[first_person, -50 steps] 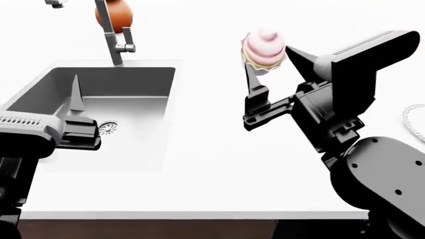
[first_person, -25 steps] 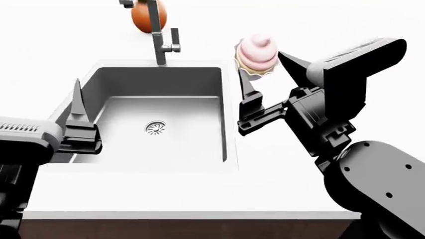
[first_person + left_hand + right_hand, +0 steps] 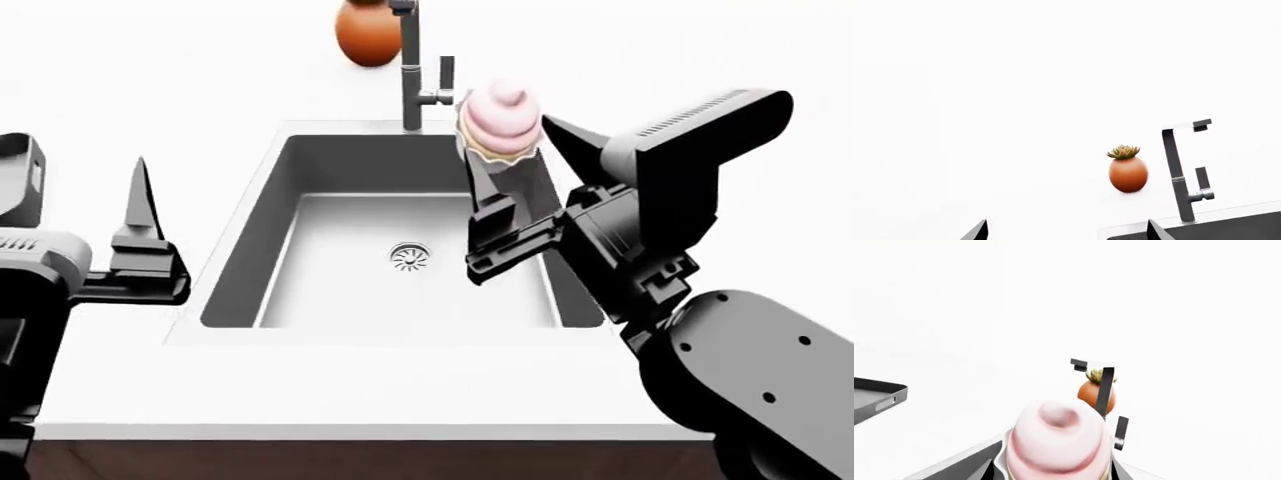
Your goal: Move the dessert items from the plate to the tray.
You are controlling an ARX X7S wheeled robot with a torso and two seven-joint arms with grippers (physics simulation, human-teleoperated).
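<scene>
The head view looks forward and steeply down over both arms onto the white surface (image 3: 334, 400), with the sink (image 3: 400, 240) central. The left wrist view looks low and level across the surface from farther back, finger tips at its lower edge. The right wrist view sits close behind the cupcake (image 3: 1057, 442). All three share the tap (image 3: 416, 70) and the orange pot (image 3: 368, 32).
</scene>
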